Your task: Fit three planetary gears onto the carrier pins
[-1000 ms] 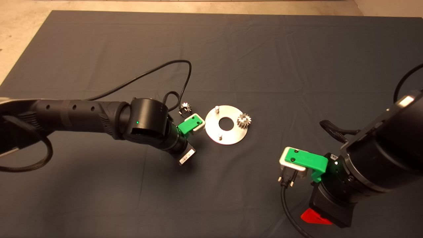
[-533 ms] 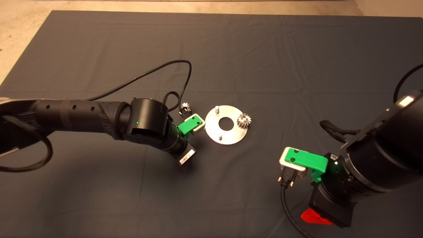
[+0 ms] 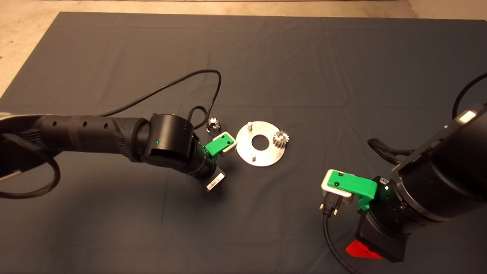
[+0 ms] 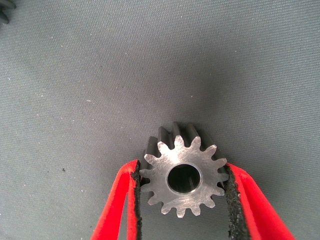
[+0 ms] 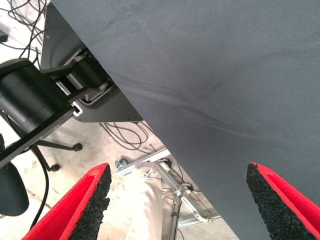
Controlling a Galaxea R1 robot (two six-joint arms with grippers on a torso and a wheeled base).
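Note:
The round silver disc (image 3: 266, 154) lies mid-mat, and two bare carrier pins (image 3: 249, 124) (image 3: 252, 156) stand on it. One planetary gear (image 3: 280, 139) sits on the disc's right side. A second gear (image 3: 214, 123) rests on the mat just left of the disc. My left gripper (image 3: 222, 144) hovers at the disc's left edge. In the left wrist view, the left gripper (image 4: 182, 172) is shut on a third gear (image 4: 162, 187), bore facing the camera, with a pad against the teeth on each side. My right gripper (image 5: 177, 172) stands open with nothing in it, parked at lower right (image 3: 363, 251).
A black cable (image 3: 182, 82) loops over the mat behind the left arm. The right wrist view shows the mat's edge (image 5: 150, 125), with the floor, cables and a chair base beyond. Bare mat stretches in front of and behind the disc.
The left gripper has closed on its gear and stayed in place. The disc, the other gears and the right arm have not moved.

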